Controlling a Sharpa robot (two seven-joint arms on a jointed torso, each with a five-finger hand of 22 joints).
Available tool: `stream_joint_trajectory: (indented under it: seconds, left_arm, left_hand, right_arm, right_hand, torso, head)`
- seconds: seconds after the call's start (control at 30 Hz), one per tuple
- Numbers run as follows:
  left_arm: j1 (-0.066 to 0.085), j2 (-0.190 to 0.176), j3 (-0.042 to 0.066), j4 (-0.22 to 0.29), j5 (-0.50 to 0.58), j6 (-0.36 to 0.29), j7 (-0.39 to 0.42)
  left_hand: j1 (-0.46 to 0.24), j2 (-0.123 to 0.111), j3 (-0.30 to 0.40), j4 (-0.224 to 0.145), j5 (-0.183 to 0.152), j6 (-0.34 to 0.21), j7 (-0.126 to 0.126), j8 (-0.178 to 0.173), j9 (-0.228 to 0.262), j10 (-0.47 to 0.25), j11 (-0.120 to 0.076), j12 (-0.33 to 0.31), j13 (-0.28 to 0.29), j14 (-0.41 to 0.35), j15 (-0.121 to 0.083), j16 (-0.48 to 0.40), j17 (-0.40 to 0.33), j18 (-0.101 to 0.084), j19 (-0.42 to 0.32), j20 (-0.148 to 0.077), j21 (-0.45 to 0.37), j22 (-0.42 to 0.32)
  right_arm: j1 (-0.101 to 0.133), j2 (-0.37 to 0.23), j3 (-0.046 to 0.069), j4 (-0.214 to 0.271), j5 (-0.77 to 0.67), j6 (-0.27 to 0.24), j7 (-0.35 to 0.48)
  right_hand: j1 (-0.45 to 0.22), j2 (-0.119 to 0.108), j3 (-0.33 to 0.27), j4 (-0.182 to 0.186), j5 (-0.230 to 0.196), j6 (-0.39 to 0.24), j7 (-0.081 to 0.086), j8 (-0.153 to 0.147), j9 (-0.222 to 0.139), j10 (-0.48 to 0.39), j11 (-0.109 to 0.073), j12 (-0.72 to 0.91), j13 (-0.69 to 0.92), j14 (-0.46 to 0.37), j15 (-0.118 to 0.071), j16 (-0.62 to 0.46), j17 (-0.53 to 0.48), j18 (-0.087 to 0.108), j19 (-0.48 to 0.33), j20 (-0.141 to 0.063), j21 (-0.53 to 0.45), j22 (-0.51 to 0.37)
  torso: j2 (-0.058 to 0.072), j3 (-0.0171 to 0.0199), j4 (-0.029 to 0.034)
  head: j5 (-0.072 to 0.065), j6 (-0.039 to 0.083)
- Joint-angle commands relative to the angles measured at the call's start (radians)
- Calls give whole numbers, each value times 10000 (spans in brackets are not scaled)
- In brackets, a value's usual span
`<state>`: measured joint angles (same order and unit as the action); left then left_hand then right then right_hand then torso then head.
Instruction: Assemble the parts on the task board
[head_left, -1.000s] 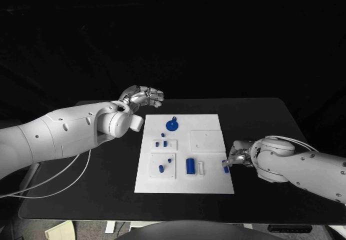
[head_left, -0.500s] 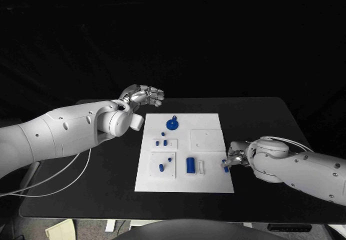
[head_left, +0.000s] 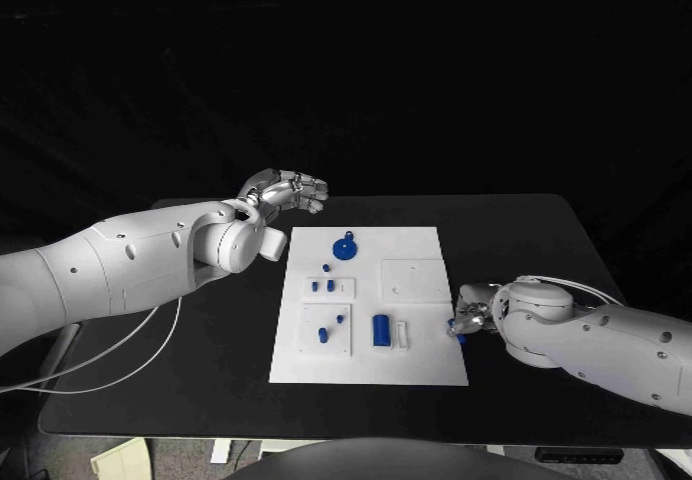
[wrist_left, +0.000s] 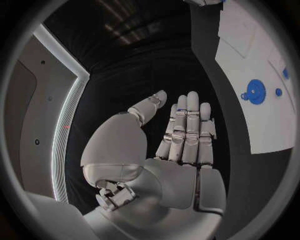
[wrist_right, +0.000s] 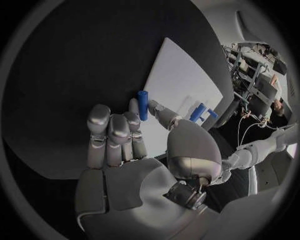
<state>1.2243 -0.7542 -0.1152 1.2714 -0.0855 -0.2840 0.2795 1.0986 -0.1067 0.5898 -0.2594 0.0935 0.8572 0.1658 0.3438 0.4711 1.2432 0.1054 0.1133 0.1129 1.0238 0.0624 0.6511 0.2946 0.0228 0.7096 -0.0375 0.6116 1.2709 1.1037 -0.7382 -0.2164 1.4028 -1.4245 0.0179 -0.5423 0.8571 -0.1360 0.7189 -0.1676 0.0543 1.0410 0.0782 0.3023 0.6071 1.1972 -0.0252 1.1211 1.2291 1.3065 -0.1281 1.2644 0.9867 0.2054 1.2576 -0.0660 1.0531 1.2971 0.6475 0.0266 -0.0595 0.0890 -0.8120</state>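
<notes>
The white task board (head_left: 418, 355) lies mid-table, also seen as task board (wrist_right: 181, 70) and task board (wrist_left: 240, 45). On it are a round blue knobbed part (head_left: 346, 248), several small blue pegs (head_left: 330, 287) and a larger blue cylinder (head_left: 381, 331). My right hand (head_left: 473, 314) sits at the board's right edge and has a small blue peg (wrist_right: 143, 104) between thumb and fingers, not yet gripped; that peg (head_left: 460, 336) shows just over the edge. My left hand (head_left: 286, 190) hovers beyond the board's far left corner, fingers straight, holding nothing. The round part (wrist_left: 253, 91) lies off to its side.
A raised white square plate (head_left: 415, 281) occupies the board's right half, and a small white block (head_left: 404, 335) stands beside the cylinder. My left arm's cable (head_left: 123, 360) trails over the table's left side. Black table surface (head_left: 534, 240) surrounds the board.
My right forearm has rolled slightly closer to the board, and the peg has shifted a little along the right edge. The left hand has not moved.
</notes>
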Motion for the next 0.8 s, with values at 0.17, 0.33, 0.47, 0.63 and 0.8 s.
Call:
stream_joint_trajectory:
  seconds: [0.17, 0.33, 0.47, 0.63, 0.8]
  left_arm:
    - [14, 3, 7, 30, 43, 148, 29]
    - [14, 0, 6, 28, 43, 145, 27]
    - [14, 6, 6, 24, 43, 145, 21]
    - [14, 10, 5, 11, 43, 171, -8]
    - [14, 16, 5, 6, 43, 162, 3]
  left_hand:
    - [-56, -37, 3, 80, -47, -52, -16, 51, -16, -65, 2, -23, -10, 83, -13, -51, 25, 72, 68, -8, -57, 12]
    - [-58, -38, 2, 83, -48, -52, -16, 51, -17, -66, 2, -23, -11, 83, -13, -55, 30, 72, 68, -8, -59, 13]
    - [-65, -33, 3, 93, -49, -53, -15, 52, -18, -67, 3, -23, -11, 85, -13, -61, 39, 72, 70, -8, -62, 16]
    - [-70, -29, 3, 101, -50, -55, -15, 52, -20, -68, 3, -23, -11, 85, -13, -67, 47, 72, 71, -8, -64, 18]
    - [-86, -20, 2, 122, -51, -59, -13, 51, -23, -70, 4, -23, -12, 88, -13, -77, 64, 72, 74, -7, -69, 23]
  right_arm:
    - [-112, 105, -88, -78, -1044, 472, -138]
    - [-124, 84, -89, -101, -884, 409, -102]
    - [-124, 55, -89, -106, -563, 317, -80]
    - [-123, -56, -87, -73, -185, 93, -71]
    - [-110, -276, -80, 89, 542, -91, -36]
  right_hand:
    - [19, -189, 51, -83, -55, -18, 47, -16, -63, -7, -25, -52, 2, 47, -26, -56, -1, 564, -25, 59, 63, 21]
    - [-60, -301, 45, -39, -54, -13, 52, -28, -66, -29, -20, -87, -18, 51, -20, -61, -6, 564, -18, 81, 64, 16]
    - [-28, -207, 138, 0, -54, -6, 49, -35, -67, -24, -22, -94, -19, 55, -20, -65, -11, 564, -15, 87, 60, 8]
    - [141, 256, 486, 38, -53, 70, 29, -20, -64, 29, -39, -82, -10, 54, -25, -77, -21, 562, -32, 100, 51, 2]
    - [31, 383, 782, 172, -53, 142, 21, -47, -122, 92, -47, -94, -23, 56, -29, -74, -24, 564, -41, 148, 80, 20]
  torso:
    - [4, 14, -9]
    - [2, 14, -8]
    - [1, 14, -6]
    - [-2, 12, -7]
    - [-1, 9, -7]
  head:
    - [-21, -3]
    - [-24, -2]
    - [-24, 13]
    - [-29, 31]
    - [-28, 36]
